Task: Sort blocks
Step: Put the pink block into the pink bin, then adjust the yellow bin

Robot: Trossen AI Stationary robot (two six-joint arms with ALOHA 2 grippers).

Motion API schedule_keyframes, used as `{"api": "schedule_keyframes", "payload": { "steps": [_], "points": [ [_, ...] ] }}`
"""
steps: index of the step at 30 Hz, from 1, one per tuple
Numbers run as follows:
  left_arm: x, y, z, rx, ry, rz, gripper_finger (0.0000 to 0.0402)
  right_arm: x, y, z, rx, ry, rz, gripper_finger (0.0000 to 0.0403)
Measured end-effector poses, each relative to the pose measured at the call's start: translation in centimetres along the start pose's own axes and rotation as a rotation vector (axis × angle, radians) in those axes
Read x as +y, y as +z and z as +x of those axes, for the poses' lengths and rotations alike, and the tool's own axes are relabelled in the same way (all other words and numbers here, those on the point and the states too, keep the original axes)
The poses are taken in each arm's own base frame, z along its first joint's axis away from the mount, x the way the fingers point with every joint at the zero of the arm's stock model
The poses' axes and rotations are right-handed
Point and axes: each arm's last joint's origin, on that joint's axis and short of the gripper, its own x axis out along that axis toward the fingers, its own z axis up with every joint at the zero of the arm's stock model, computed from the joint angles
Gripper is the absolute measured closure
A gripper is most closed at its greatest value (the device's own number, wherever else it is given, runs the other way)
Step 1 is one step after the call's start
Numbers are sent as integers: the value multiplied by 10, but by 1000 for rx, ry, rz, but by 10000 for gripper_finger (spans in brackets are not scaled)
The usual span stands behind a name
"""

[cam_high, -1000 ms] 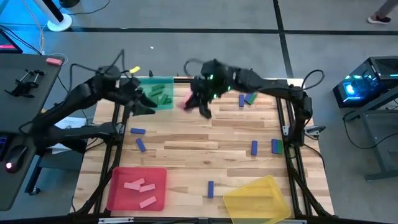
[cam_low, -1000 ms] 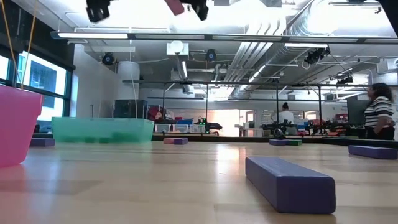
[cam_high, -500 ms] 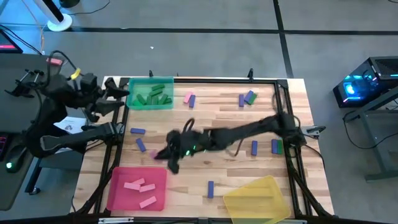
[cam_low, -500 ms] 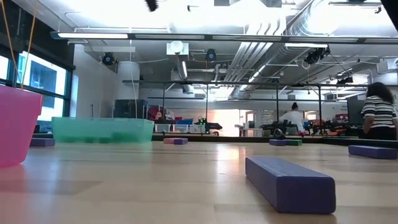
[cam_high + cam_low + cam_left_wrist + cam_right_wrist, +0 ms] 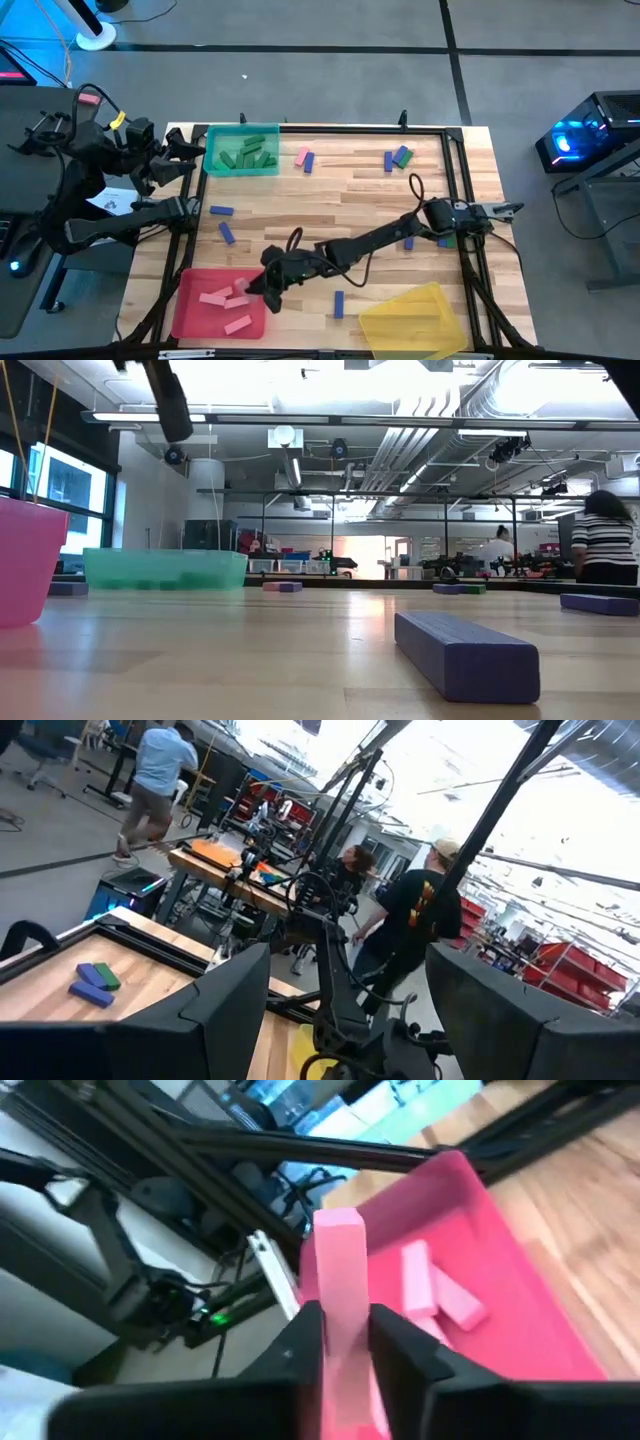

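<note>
now, from above, the right gripper point(image 5: 262, 288) has moved from the table middle to the red tray point(image 5: 190, 312) edge; the left gripper point(image 5: 185, 150) waits open off the table's left side. its wrist view shows fingers point(image 5: 300, 1342) clamped on a pink block point(image 5: 338, 1295) above the tray, so release seems next.

1. Even overhead light keeps the worktop point(image 5: 330, 215) bright in the high view, with only faint shadows.
2. In the low view, ceiling strip lights point(image 5: 300, 417) glare white, and the near purple block point(image 5: 467, 655) is slightly soft.
3. The right wrist view is blurred throughout.
4. The left wrist view's ceiling area blows out.
</note>
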Motion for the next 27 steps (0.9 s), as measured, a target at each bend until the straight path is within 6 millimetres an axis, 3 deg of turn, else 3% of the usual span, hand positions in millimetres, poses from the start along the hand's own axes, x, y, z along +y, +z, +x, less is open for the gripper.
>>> {"api": "schedule_keyframes", "payload": {
  "steps": [8, 12, 15, 20, 23, 27],
  "points": [
    [3, -1, 3, 15, 19, -15, 145, -4, 11, -1, 46, 39, -59, 210],
    [8, -4, 7, 39, 76, -39, 145, 7, 34, -9, 171, 131, -65, 174],
    [13, -7, 11, 78, 110, -62, 145, 19, 52, -24, 326, 106, -117, 173],
    [18, -7, 19, 108, 121, -17, 145, 34, 68, -64, 517, -114, -244, 200],
    [21, -7, 24, 121, 127, 4, 145, 29, 56, -89, 649, -232, -206, 234],
    [23, -7, 27, 133, 129, 22, 145, 22, 21, -116, 776, -449, -109, 291]
  ]
}}
